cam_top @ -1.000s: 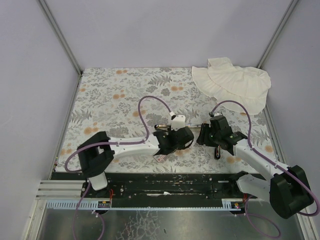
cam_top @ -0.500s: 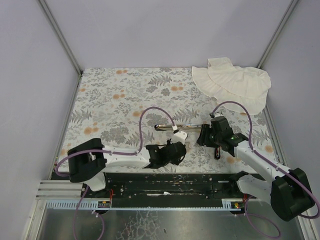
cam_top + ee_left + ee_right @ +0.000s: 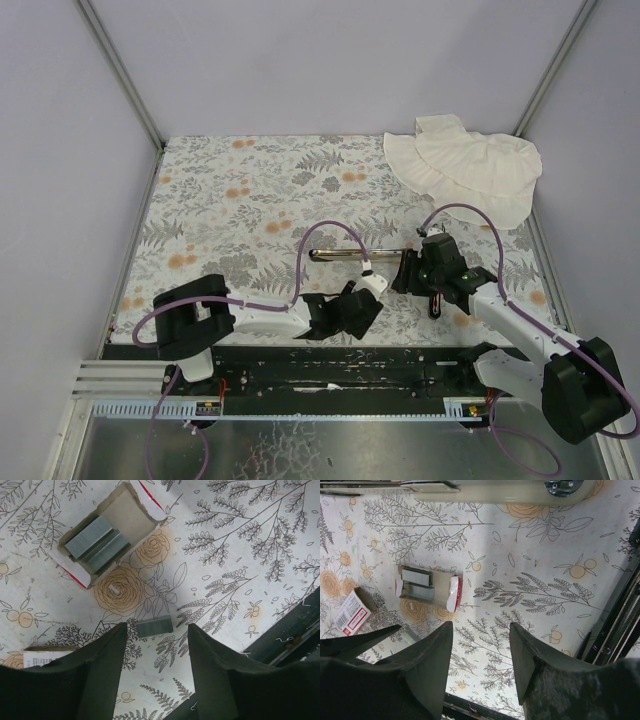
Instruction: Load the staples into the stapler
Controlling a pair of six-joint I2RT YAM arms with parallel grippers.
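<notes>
Left gripper [image 3: 157, 639]: partly open, nothing in it, hovering right over a loose staple strip [image 3: 154, 626] that lies flat on the tabletop [image 3: 250, 545]. The strip is near the tray [image 3: 102, 537] but apart from it, on the side toward the arm bases, framed between the two fingers. Its long axis runs finger to finger, slightly tilted. Closing as is would catch the short ends, so I judge a wrist turn is needed to pinch the long sides. The left arm is much the nearer one.

Right gripper [image 3: 481, 630]: open and empty, farther from the tray. Stapler [image 3: 505, 489]: beyond the tray on its far side, well apart, with a long smooth cream body.

Tray: white card, pink-red trim, open, with grey staple blocks packed side by side. Sleeve [image 3: 42, 656]: printed card, near the tray, not touching.

Strip: dull silver-grey metal, finely ribbed, small and thin; likely slippery and easy to snap. Tabletop: flat, floral print.
</notes>
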